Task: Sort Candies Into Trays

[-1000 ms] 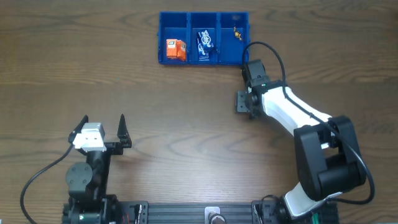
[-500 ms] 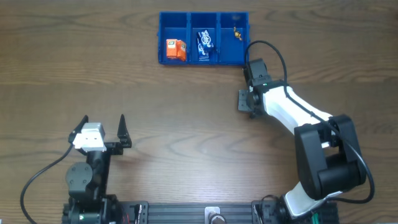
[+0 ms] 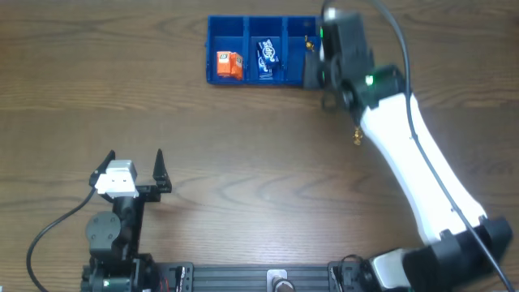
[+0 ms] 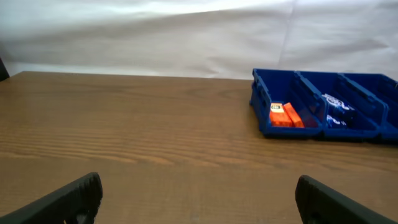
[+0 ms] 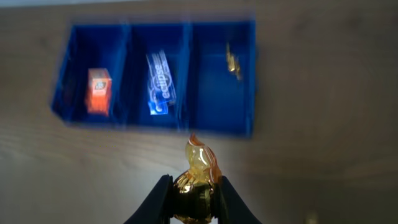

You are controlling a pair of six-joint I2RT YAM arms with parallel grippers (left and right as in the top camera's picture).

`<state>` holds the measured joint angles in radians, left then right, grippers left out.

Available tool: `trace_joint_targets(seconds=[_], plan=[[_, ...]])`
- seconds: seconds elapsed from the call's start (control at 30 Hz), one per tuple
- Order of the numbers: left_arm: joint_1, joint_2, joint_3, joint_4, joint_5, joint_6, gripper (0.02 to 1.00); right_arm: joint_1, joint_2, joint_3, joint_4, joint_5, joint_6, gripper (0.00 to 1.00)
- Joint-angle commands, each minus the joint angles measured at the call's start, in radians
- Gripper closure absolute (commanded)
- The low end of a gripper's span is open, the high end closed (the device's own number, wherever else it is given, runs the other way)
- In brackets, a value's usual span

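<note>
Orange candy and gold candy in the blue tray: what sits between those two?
A blue-wrapped candy lies in the tray's middle compartment, between the orange candy and the gold candy, as the right wrist view shows.

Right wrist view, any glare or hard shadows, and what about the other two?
Right wrist view: the gold candy in the right gripper catches a bright glint, no hard shadows. Left wrist view: even light, only a thin shadow under the blue tray. Top view: soft, even light over the table.
</note>
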<state>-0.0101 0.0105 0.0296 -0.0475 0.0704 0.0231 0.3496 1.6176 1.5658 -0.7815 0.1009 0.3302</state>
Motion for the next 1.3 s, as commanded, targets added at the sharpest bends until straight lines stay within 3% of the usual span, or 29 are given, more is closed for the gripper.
trace_joint_targets(seconds=[0.03, 0.17, 0.37, 0.5, 0.57, 0.6, 0.73, 0.83, 1.03, 1.2, 1.3], plan=[[0.004, -0.006, -0.025, -0.025, 0.008, 0.003, 0.02, -0.026, 0.304, 0.322, -0.075, 0.052, -0.05, 0.877], [0.004, -0.006, -0.025, -0.025, 0.008, 0.003, 0.02, -0.053, 0.474, 0.394, -0.059, 0.051, -0.035, 0.873], [0.004, -0.006, -0.025, -0.025, 0.008, 0.003, 0.02, -0.069, 0.521, 0.391, -0.047, 0.048, -0.025, 0.864], [0.004, -0.006, -0.025, -0.024, 0.008, 0.003, 0.023, -0.063, 0.521, 0.391, -0.029, 0.033, -0.026, 0.763], [0.004, -0.006, -0.025, -0.024, 0.008, 0.003, 0.02, -0.053, 0.521, 0.391, -0.016, 0.032, -0.037, 0.606], [0.004, -0.006, -0.025, -0.025, 0.008, 0.003, 0.023, -0.05, 0.521, 0.391, -0.01, 0.029, -0.048, 0.443], [0.004, -0.006, -0.025, -0.025, 0.008, 0.003, 0.02, -0.051, 0.506, 0.388, -0.004, 0.029, -0.074, 0.275], [0.004, -0.006, -0.025, -0.025, 0.008, 0.003, 0.02, -0.061, 0.376, 0.281, 0.0, 0.04, -0.105, 0.266], [0.004, -0.006, -0.025, -0.025, 0.008, 0.003, 0.02, -0.155, -0.08, -0.264, 0.076, 0.076, -0.122, 0.266], [0.004, -0.006, -0.025, -0.025, 0.008, 0.003, 0.018, -0.279, -0.099, -0.544, 0.151, 0.053, -0.118, 0.268], [0.004, -0.006, -0.025, -0.025, 0.008, 0.003, 0.02, -0.316, -0.056, -0.605, 0.213, -0.028, -0.119, 0.286]])
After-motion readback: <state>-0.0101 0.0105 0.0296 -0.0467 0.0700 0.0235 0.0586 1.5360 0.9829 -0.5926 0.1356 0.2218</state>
